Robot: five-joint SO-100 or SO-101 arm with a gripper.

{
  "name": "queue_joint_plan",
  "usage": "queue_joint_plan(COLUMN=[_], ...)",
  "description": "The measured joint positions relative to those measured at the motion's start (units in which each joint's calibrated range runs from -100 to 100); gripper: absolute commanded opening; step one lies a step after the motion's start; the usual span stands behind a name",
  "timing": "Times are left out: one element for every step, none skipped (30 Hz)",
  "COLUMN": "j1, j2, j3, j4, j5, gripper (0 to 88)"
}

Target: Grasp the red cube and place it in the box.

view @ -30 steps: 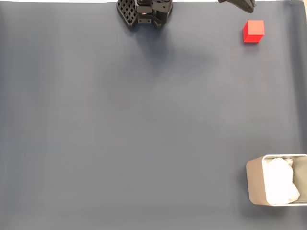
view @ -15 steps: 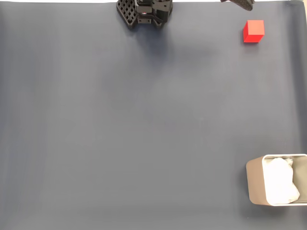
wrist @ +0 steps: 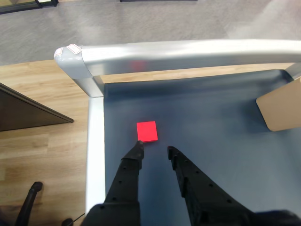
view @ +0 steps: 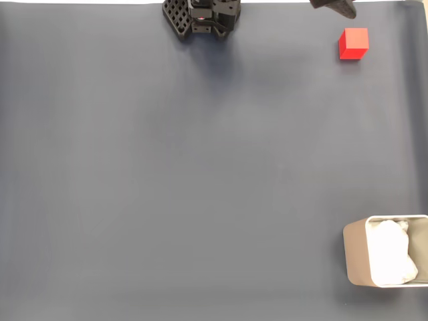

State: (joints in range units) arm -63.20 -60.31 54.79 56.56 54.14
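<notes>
The red cube point(view: 353, 43) rests on the dark grey mat near the top right corner of the fixed view. In the wrist view the red cube point(wrist: 147, 131) lies just beyond my gripper point(wrist: 154, 150), slightly towards the left fingertip point(wrist: 137, 149). The gripper is open and holds nothing. A dark tip of the gripper point(view: 334, 7) pokes in at the top edge of the fixed view, up and left of the cube. The beige box point(view: 356, 251) with white crumpled lining stands at the bottom right of the fixed view, far from the cube; its corner point(wrist: 282, 109) shows at the right of the wrist view.
The arm's black base point(view: 200, 17) stands at the top centre of the fixed view. A silver metal rail point(wrist: 188, 49) borders the mat just beyond the cube and along its left side, with wooden floor outside it. The mat point(view: 200, 174) stretches between cube and box.
The gripper's tip has hardly moved at the top edge of the fixed view. Cube and box have not moved.
</notes>
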Motion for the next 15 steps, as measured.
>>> queue_joint_plan(j1=[0.0, 0.0, 0.0, 0.0, 0.0, 0.0, 0.0, 0.0, 0.0, 0.0, 0.0, 0.0, 0.0, 0.0, 0.0], j2=[0.26, 0.52, 0.78, 1.04, 1.13, 1.48, 1.91, 2.43, 2.95, 3.47, 4.17, 4.86, 5.47, 5.99, 6.51], j3=[0.0, 0.27, 0.72, 0.81, 1.08, 1.45, 1.54, 1.54, 1.54, 1.54, 1.54, 1.54, 1.63, 1.99, 2.35], j4=[0.0, -0.08, -0.16, -0.4, -0.8, -1.19, -1.59, -1.99, -2.47, -3.02, -3.58, -4.14, -4.69, -5.25, -5.81], j5=[0.1, 0.1, 0.1, 0.15, 0.29, 0.49, 0.73, 0.98, 1.22, 1.42, 1.56, 1.71, 1.81, 1.9, 2.0], gripper=[15.9, 16.8, 18.0, 18.8, 19.5, 20.4, 21.3, 22.2, 23.0, 23.7, 24.4, 25.0, 25.6, 26.1, 26.7])
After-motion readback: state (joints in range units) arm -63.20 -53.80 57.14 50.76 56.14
